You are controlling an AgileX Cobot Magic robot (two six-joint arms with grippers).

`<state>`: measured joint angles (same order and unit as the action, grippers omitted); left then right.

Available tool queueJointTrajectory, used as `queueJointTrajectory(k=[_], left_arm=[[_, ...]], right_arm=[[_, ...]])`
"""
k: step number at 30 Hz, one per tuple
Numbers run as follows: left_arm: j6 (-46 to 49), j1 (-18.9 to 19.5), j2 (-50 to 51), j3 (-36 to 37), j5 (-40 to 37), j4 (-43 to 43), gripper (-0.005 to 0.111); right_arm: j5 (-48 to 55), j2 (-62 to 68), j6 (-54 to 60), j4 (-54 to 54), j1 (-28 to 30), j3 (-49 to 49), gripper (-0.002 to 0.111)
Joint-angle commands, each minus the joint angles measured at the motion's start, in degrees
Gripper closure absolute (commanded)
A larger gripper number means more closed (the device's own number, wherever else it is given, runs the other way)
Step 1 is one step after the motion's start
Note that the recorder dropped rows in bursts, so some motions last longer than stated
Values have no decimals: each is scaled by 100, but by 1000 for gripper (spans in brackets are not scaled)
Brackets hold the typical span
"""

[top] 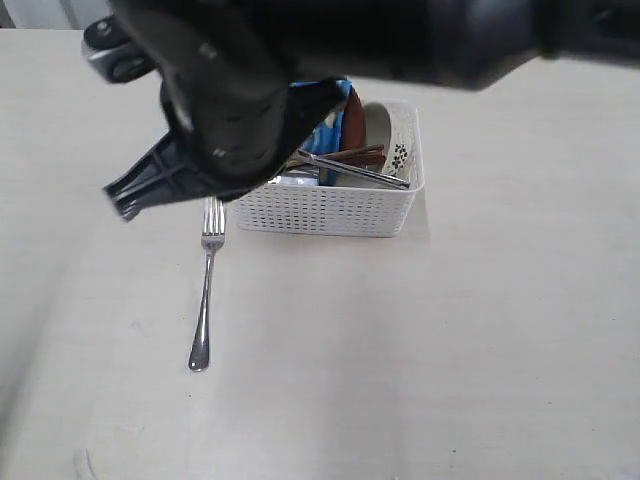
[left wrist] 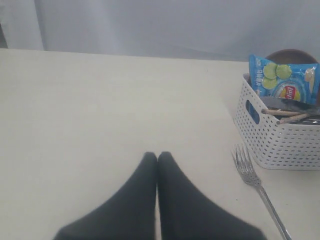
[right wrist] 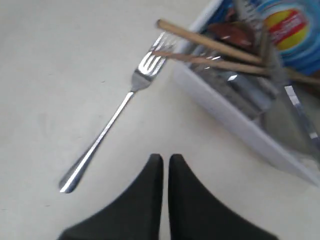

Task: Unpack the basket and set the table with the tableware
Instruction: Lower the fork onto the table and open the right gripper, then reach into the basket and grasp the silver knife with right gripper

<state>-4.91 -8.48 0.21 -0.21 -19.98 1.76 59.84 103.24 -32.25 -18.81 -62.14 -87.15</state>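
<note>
The fork [top: 205, 290] lay flat on the desk [top: 480, 350], outside the basket [top: 330, 210], with its tines just beside the basket's left corner. The right claw [right wrist: 165, 158] hovered near the fork, its fingers drawn together and holding nothing. The left claw [left wrist: 157, 156] was likewise closed and empty above bare desk. Inside the basket lay the chopsticks [right wrist: 210, 45], knife [top: 365, 172], bowl [top: 398, 140] and blue chips bag [left wrist: 282, 82].

we see bright, even light and soft shadows; the arm [top: 230, 100] looms blurred up close, the basket [right wrist: 220, 107] smears, the fork [right wrist: 107, 128] glints.
</note>
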Motion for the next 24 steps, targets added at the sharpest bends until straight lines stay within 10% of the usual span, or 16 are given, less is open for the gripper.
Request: queueJointTrajectory(k=[1, 10, 19, 24], left_arm=[[17, -27, -21, 21, 12, -5, 107], [17, -27, -21, 21, 12, -5, 107], [17, -27, -21, 21, 12, -5, 107], [17, -27, -21, 21, 12, -5, 107]], right_arm=[[172, -384, 1144, -81, 908, -62, 109], [574, 79, 4851, 2062, 2742, -717, 109], [202, 896, 5601, 2425, 2801, -743, 61], [168, 1319, 5601, 2434, 2775, -923, 65]])
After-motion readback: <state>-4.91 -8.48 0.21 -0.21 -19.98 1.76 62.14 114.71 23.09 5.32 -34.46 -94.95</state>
